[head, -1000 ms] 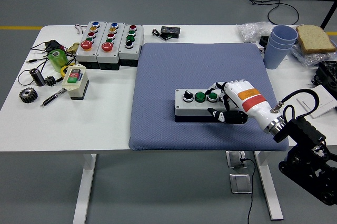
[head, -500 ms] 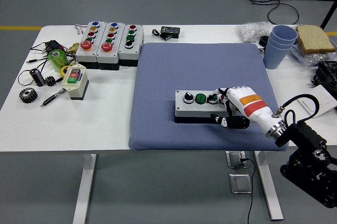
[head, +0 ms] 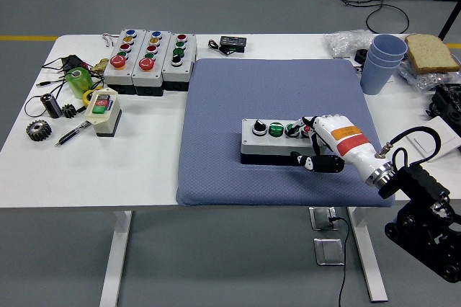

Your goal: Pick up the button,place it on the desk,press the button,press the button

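A grey button box (head: 268, 145) with a black knob, green buttons and a red button lies flat on the blue mat (head: 245, 91), right of its middle. My right hand (head: 301, 145), white with a red and orange band, is at the box's right end. Its fingers (head: 306, 127) lie curled over the top by the red button, and the black thumb (head: 317, 163) lies along the box's front edge. The hand hides the box's right end. My left arm is out of view.
Three more button boxes (head: 148, 58) stand at the back left. A small two-button box (head: 103, 111), gears (head: 38, 130), a pen and a green item (head: 75, 80) lie left. Blue cups (head: 382, 62), bread (head: 431, 52) and bags are at the back right.
My right hand has drawn back a little to the right and lower, uncovering more of the box's top. The box has shifted slightly right on the mat.
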